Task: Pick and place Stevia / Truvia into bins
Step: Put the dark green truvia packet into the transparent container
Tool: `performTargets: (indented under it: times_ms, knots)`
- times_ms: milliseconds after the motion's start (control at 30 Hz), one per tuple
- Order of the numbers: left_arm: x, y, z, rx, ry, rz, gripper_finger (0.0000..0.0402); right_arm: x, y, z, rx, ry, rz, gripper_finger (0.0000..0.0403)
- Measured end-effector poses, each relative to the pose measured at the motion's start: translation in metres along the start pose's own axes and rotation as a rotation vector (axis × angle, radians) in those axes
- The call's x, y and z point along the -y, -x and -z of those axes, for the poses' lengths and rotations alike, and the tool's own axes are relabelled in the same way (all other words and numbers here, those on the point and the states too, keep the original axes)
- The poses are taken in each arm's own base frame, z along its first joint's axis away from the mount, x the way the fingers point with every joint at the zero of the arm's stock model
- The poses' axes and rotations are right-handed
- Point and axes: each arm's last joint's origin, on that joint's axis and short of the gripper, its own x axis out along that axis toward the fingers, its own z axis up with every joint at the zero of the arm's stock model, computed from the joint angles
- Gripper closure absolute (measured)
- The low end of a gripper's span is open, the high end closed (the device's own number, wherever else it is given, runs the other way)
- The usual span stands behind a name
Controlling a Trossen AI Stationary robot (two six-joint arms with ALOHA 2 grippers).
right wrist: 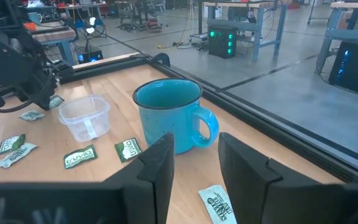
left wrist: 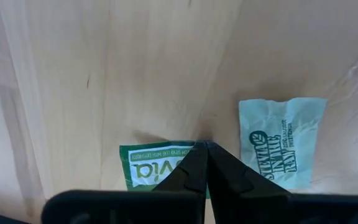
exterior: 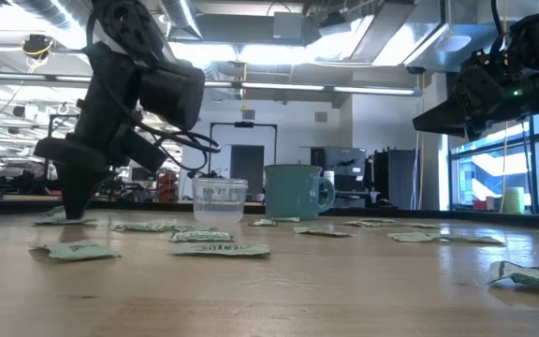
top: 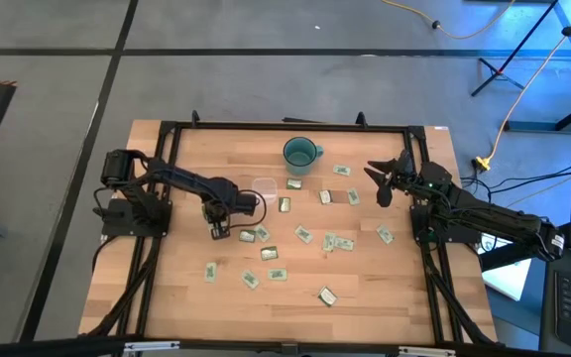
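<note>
Pinching down with my left pincer [left wrist: 205,148], fingers clenched together on the edge of a Truvia packet [left wrist: 149,167] lying flat on the worktop [top: 385,288]; I'm judging a straight lift will keep it from slipping. My right pincer [right wrist: 194,165] is hanging released near the mug [right wrist: 169,121]. Beside it the bin [right wrist: 84,116] is looking empty.

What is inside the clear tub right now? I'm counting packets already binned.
The clear tub looks empty: its bottom shows through, no packet inside. Packets lie around it on the table. The teal mug's inside is partly hidden.
</note>
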Motion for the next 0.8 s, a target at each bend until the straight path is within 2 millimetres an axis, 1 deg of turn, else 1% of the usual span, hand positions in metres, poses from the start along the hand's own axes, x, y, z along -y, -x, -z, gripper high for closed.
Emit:
performTargets:
  times_ms: [333,500,567,600,633,667,700,733,800]
  knots:
    - [0.004,0.001,0.0,0.013,-0.013,-0.005,0.0398,0.0,0.0,0.0,0.0,0.0,0.0,0.0274]
    - [0.006,0.008,-0.008,0.056,-0.033,0.023,0.0398,0.0,0.0,0.0,0.0,0.0,0.0,0.0274]
    - [0.01,0.013,-0.018,0.141,-0.051,0.061,0.0398,0.0,0.0,0.0,0.001,0.0,0.0,0.0274]
    - [0.013,0.017,-0.026,0.228,-0.057,0.091,0.0398,0.0,0.0,0.0,0.0,0.0,0.0,0.0274]
    - [0.017,0.022,-0.04,0.376,-0.061,0.136,0.0398,0.0,0.0,0.0,0.0,0.001,0.0,0.0274]
    - [0.021,0.029,-0.052,0.483,-0.066,0.167,0.0398,0.0,0.0,0.0,0.0,0.001,0.0,0.0274]
    - [0.022,0.028,-0.056,0.519,-0.071,0.174,0.0398,0.0,0.0,0.0,0.0,0.001,0.0,0.0274]
    - [0.021,0.025,-0.051,0.499,-0.073,0.177,0.0398,0.0,0.0,0.0,0.001,0.001,0.001,0.0274]
    - [0.024,0.028,-0.057,0.563,-0.104,0.232,0.0398,0.0,0.0,0.0,-0.002,0.001,0.001,0.0274]
